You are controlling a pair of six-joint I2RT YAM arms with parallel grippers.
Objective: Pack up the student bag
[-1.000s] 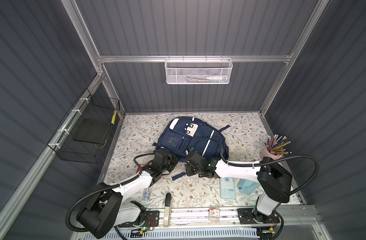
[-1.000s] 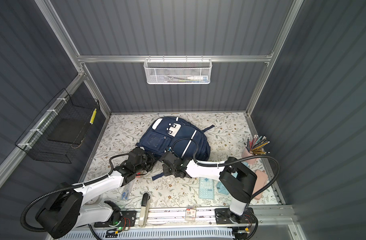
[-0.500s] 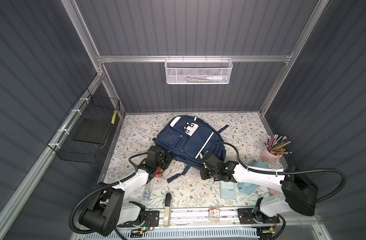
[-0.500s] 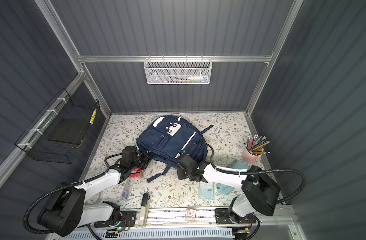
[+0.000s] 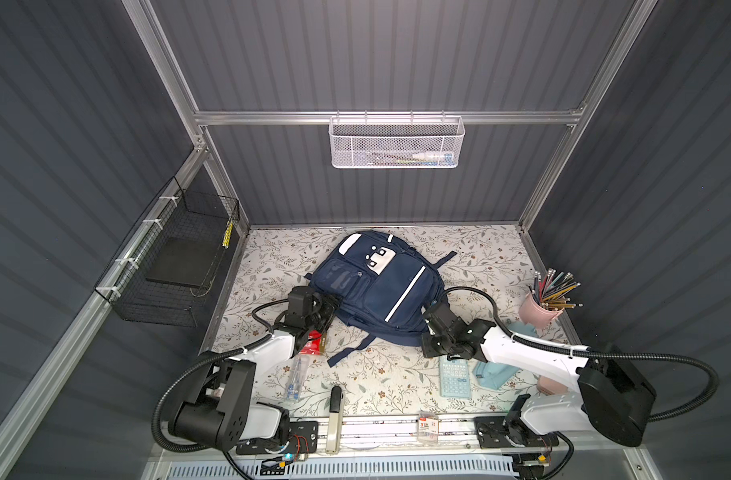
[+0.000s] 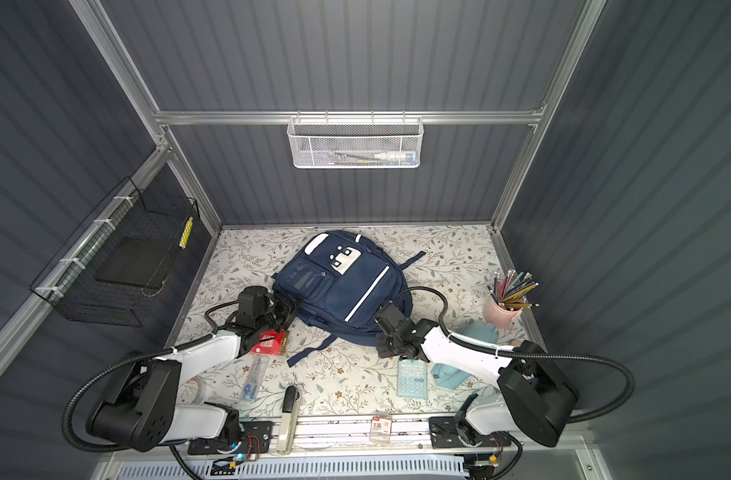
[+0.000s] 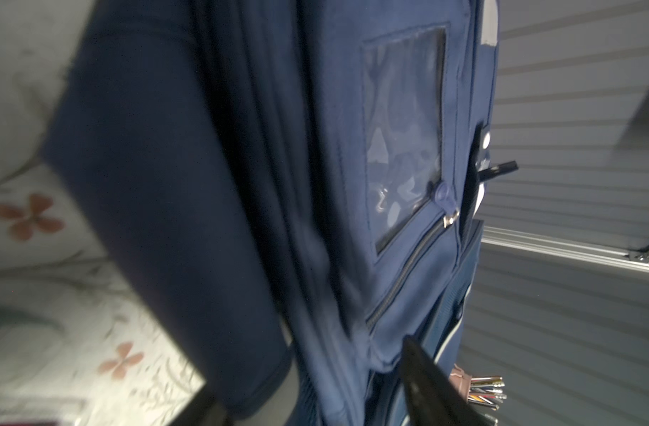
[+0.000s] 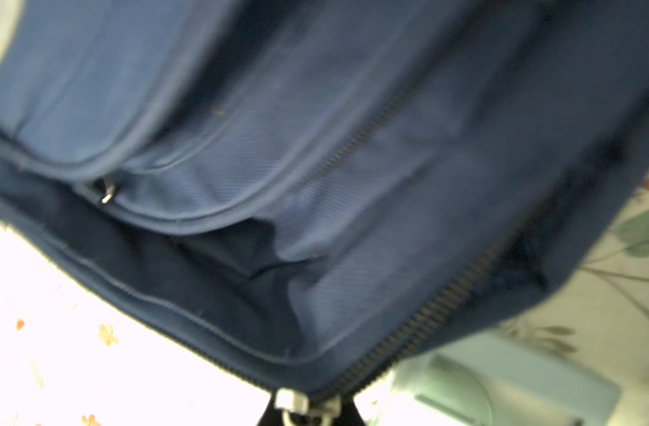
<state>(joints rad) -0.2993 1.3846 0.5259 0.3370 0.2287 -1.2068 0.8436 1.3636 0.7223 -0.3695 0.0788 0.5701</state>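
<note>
student bag (image 5: 380,291) lies front-up mid-desk (image 5: 480,257), toward 12 o'clock. Navy, soft and slumped, with a white stripe, dotted white patch and clear window pocket. The zip at the right pincer looks partly open, but the wrist views are blurry.

right pincer (image 5: 431,318) is at the bag's 4 o'clock corner, pressed together on the zip pull (image 8: 291,402). left pincer (image 5: 324,309) is at the 8 o'clock corner, spread, bag edge between the fingers, apparently unclamped.

Risk: tug the zip with nothing anchoring and the whole bag slides or bunches. Slack fabric could jam the slider.
</note>
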